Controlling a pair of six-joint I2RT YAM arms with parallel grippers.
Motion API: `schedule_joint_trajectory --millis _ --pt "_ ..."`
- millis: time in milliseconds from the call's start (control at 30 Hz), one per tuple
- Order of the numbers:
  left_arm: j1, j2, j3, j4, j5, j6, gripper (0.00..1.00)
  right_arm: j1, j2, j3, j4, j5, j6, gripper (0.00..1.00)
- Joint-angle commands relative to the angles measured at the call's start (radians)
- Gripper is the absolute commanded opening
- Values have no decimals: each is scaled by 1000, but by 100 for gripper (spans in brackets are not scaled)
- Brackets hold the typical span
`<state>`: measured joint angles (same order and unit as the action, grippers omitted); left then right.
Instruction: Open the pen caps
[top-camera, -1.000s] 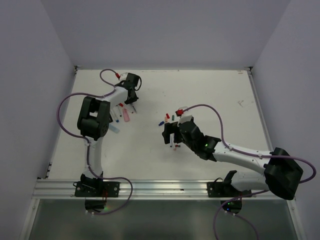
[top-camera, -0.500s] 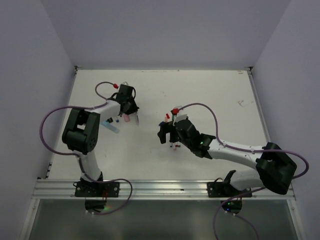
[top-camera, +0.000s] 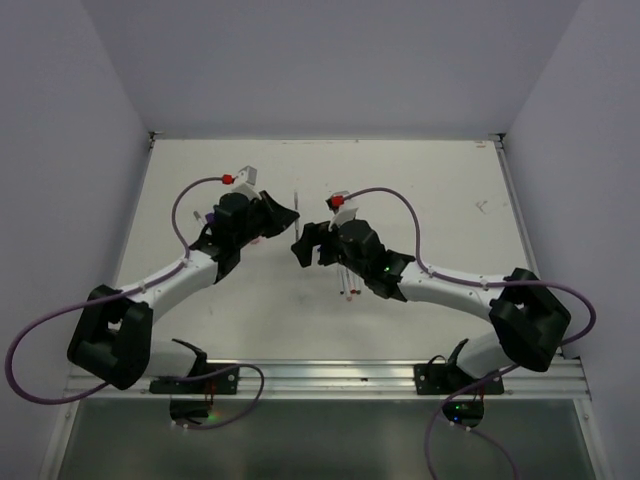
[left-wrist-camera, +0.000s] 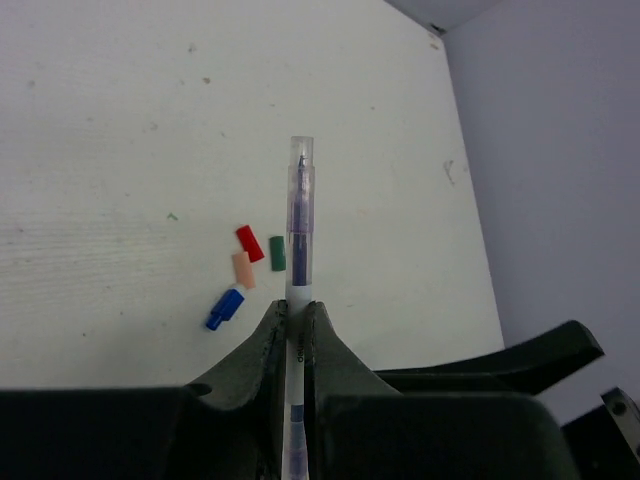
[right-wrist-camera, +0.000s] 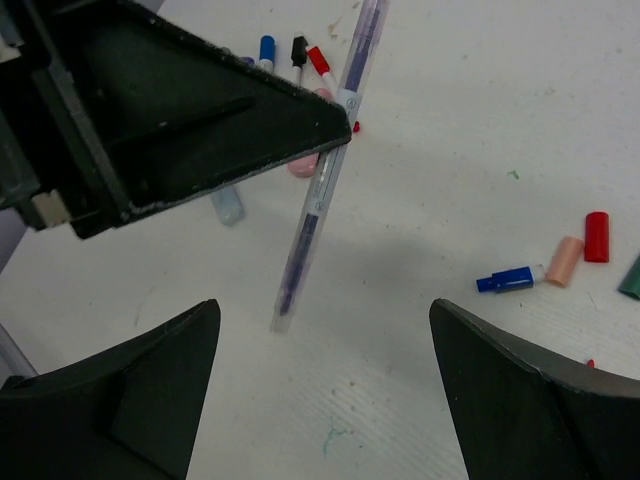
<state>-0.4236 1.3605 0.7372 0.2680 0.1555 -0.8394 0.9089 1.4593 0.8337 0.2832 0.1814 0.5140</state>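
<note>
**Pen** (left-wrist-camera: 299, 235): slim, with a white barrel and a purple core. It is gripped by the left fingers (left-wrist-camera: 270, 335), which are clenched on the barrel well below the cap. In the left wrist view the tip points to 12 o'clock.

**Cap** (left-wrist-camera: 301, 160): apparently clear plastic, seated on the far end of the pen. Its lower edge is hard to make out, so the seam cannot be placed with certainty.

**Right fingers** (right-wrist-camera: 150, 385): spread wide, with nothing held. The capped end of the pen hangs just ahead of the gap between them. In the right wrist view the pen runs from 1 o'clock down to 7 o'clock.

**Loose caps** (right-wrist-camera: 565, 260): red, peach, blue and green, lying on the bench (right-wrist-camera: 450, 120) at 3 o'clock of the pen's end. They are judged to be already removed.

**Other pens** (right-wrist-camera: 298, 50): caps on, lying at 12 o'clock beyond the left fingers.

**Step in hand (judged):** the cap is to be taken by the right fingers.
- The wrist should be rolled until the closing line crosses the pen squarely.
- The fingers should be closed on the cap alone, past the seam and never on the barrel.
- The pull should be made straight along the pen's axis, away from the left fingers. Because the slim barrel is held far from the cap, it may flex or slip under any sideways load.
</note>
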Motion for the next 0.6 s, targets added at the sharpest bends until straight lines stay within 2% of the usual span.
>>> schedule_joint_trajectory --millis 0,200,300,467,500,567 --pt "-26 -73 -64 160 33 -38 0 -21 22 53 77 -28 18 89" --pt "-46 -159 -148 249 29 -66 0 -39 53 81 96 -48 11 81" --pt "-52 -172 -170 269 35 -73 0 -45 68 91 97 -60 11 73" --pt "-60 -179 -194 298 41 -70 0 -47 81 100 111 -95 6 52" --pt "-60 -182 -194 298 41 -67 0 -47 79 99 113 -100 3 42" --pt "-60 -182 -191 293 39 -58 0 -45 76 96 116 -120 -3 30"
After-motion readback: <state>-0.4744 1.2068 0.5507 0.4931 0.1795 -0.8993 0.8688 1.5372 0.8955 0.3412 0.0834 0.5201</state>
